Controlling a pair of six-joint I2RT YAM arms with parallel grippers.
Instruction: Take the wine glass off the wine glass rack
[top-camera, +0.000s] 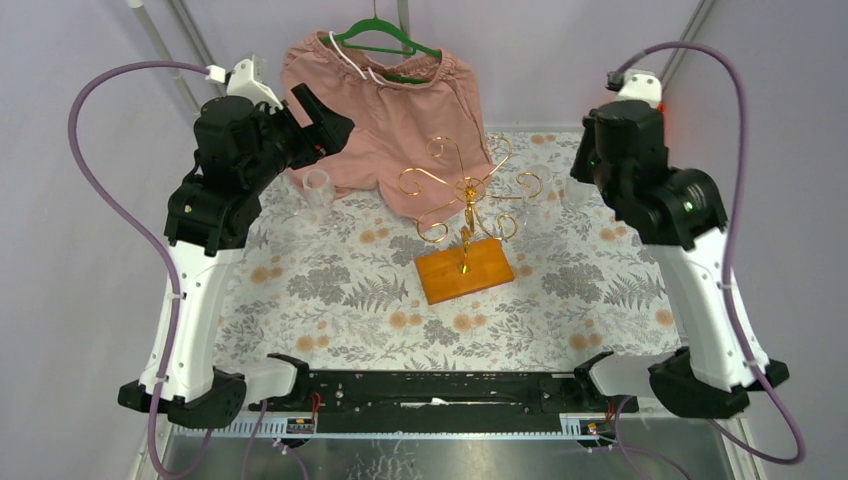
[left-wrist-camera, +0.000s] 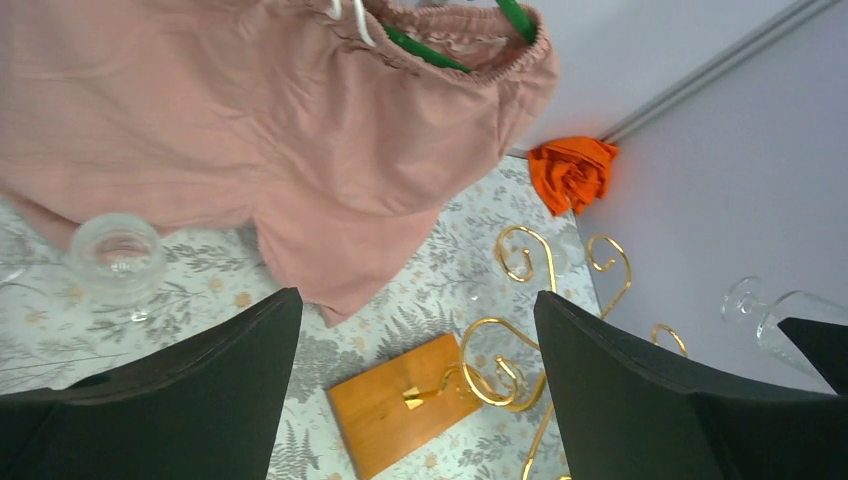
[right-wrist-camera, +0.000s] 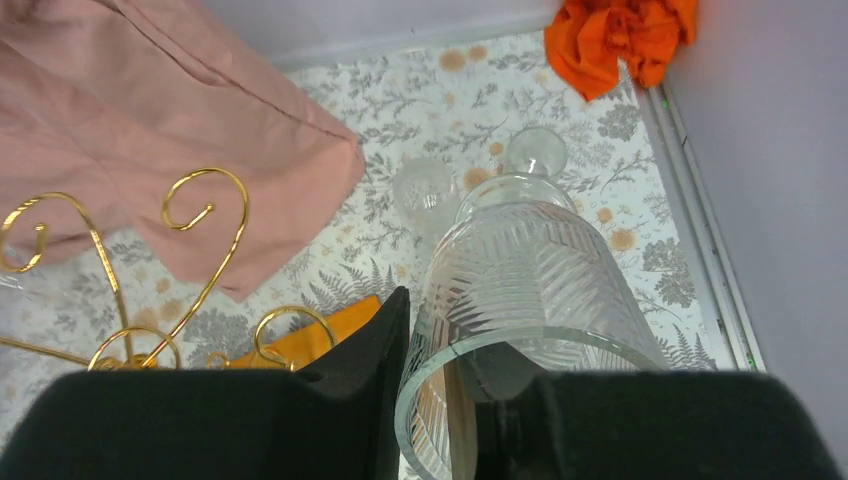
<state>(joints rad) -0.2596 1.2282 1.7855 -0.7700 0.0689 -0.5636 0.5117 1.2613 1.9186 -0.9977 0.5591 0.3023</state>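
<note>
The right gripper (right-wrist-camera: 470, 350) has its black fingers (right-wrist-camera: 360, 350) pinching the bowl wall of a ribbed, clear wine glass (right-wrist-camera: 530, 270) at the rim, one finger inside and one outside. The glass's rim is nearest the camera, and its stem and round foot point away over the floral tablecloth (right-wrist-camera: 400, 90). A smaller clear glass object (right-wrist-camera: 425, 190) sits just beside the stem. To the left, the gold scroll arms of the wine glass rack (right-wrist-camera: 205, 250) curl in front of a pink garment (right-wrist-camera: 150, 110). A corner of the rack's orange-brown base (right-wrist-camera: 320, 335) shows beside one finger. A crumpled orange cloth (right-wrist-camera: 620, 40) lies in the far corner against the lilac wall (right-wrist-camera: 770, 170).
</note>
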